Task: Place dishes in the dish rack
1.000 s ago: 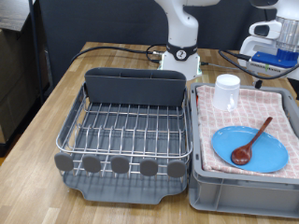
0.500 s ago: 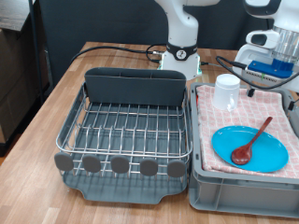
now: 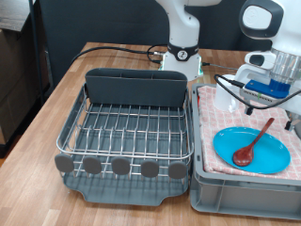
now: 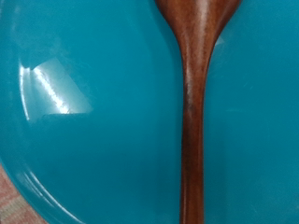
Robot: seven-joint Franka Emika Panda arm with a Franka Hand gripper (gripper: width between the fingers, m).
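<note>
- Beside the dish rack (image 3: 122,137), on the exterior view's right, stands a light grey crate (image 3: 246,188) lined with a pink checked cloth (image 3: 218,141); this crate is the reference for all positions below.
- Over the crate's far end, the arm's hand has come in from the exterior view's right during the last second and now sits lower and further over the cloth than before.
- The white cup, visible at the crate's far corner a moment earlier, is now partly hidden behind the hand; whether it still stands upright cannot be determined.
- The gripper's fingertips show in the exterior view just below the hand; it is fully open and holds nothing.
- The plate (image 3: 251,151) lies flat on the cloth at the crate's near end, with the wooden spoon (image 3: 254,143) resting across it, bowl on the plate and handle angled toward the crate's far edge.
- The wrist view is filled by the plate (image 4: 84,112) with the spoon (image 4: 192,103) running across it, which indicates the hand is directed down at these two items from close above.
- The rack's wire grid and the grey caddy (image 3: 134,89) hold no dishes; judged from this, no item has been transferred yet, and the approach is toward the plate and spoon.
</note>
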